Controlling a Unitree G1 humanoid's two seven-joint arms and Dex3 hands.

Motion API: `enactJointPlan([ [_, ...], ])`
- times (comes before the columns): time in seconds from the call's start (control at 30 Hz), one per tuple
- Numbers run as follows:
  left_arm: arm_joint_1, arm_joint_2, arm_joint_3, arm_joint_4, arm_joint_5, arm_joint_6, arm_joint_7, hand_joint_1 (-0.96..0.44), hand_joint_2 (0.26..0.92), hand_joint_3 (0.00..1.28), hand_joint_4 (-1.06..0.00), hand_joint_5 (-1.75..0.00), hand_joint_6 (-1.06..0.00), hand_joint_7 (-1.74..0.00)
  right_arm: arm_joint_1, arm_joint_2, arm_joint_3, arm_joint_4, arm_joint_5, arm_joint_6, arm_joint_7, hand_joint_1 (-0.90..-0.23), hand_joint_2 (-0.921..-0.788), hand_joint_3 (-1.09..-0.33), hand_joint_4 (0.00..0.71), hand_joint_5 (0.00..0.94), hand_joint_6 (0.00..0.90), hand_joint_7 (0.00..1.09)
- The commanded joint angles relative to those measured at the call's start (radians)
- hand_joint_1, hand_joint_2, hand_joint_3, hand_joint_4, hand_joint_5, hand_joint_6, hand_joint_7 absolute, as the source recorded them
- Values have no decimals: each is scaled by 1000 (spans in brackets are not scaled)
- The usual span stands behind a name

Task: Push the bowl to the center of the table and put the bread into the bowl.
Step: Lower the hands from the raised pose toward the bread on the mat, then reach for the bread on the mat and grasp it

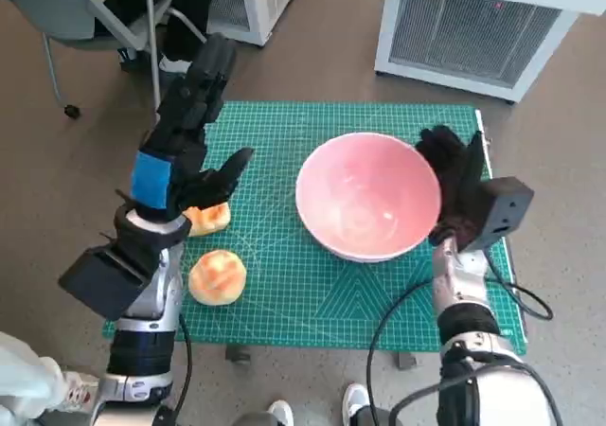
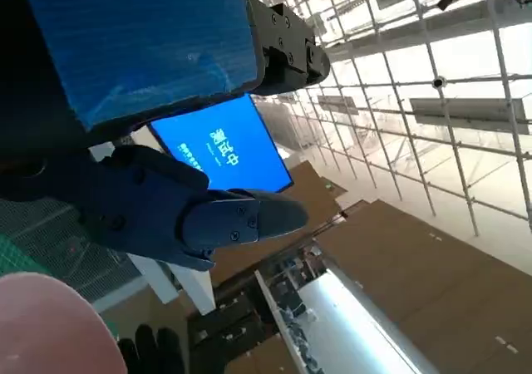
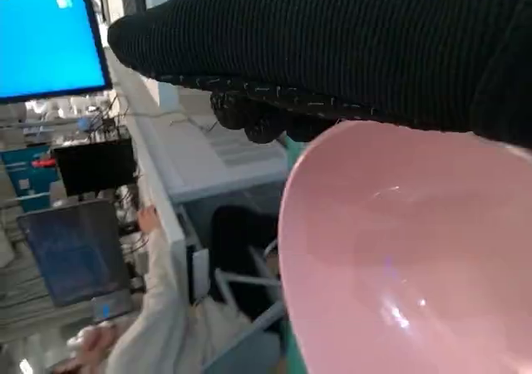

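Pushing stage: right hand flat against pink bowl, fingers extended along its right-side rim, gripping nothing
Bowl upright, mouth up, round, no long axis. Left hand raised, fingers spread, empty; two bread rolls lie below its fingertips. Risk: a high rim push could tip the bowl, not slide it

White Chinese characters, too small to read surely, on a blue screen
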State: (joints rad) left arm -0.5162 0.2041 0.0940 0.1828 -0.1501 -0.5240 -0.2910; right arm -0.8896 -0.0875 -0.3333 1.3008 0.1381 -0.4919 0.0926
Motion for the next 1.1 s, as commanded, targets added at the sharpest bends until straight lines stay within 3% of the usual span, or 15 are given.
enactJointPlan([
  [0.03,24,14,8,-28,16,8,11,-522,921,359,-204,0,-303,-9,-16,25,0,23,-5,40,-9,-479,-921,-881,198,1,107,249],
  [0.33,51,23,15,-57,35,17,26,-528,921,362,-198,0,-304,-8,-46,41,23,29,-42,72,-40,-500,-921,-887,199,1,119,228],
  [0.67,125,83,57,-122,26,30,14,-540,921,370,-199,0,-293,-2,-69,-4,39,9,-52,45,-15,-513,-921,-895,193,2,121,212],
  [0.8,146,153,87,-133,41,40,-9,-540,921,373,-197,0,-288,0,-81,-16,48,-32,-53,-24,-7,-523,-921,-897,191,2,127,213],
  [0.9,159,239,111,-130,68,65,-42,-538,921,376,-194,0,-284,0,-74,-20,64,-90,-57,-120,5,-530,-921,-896,196,5,132,218],
  [0.97,166,289,120,-127,81,85,-65,-547,921,378,-192,0,-281,0,-66,-21,75,-128,-58,-184,19,-526,-921,-895,214,5,65,368],
  [1.1,178,391,130,-113,131,125,-102,-568,921,381,-191,0,-275,0,-51,-30,105,-223,-63,-319,63,-527,-921,-892,234,8,16,496],
])
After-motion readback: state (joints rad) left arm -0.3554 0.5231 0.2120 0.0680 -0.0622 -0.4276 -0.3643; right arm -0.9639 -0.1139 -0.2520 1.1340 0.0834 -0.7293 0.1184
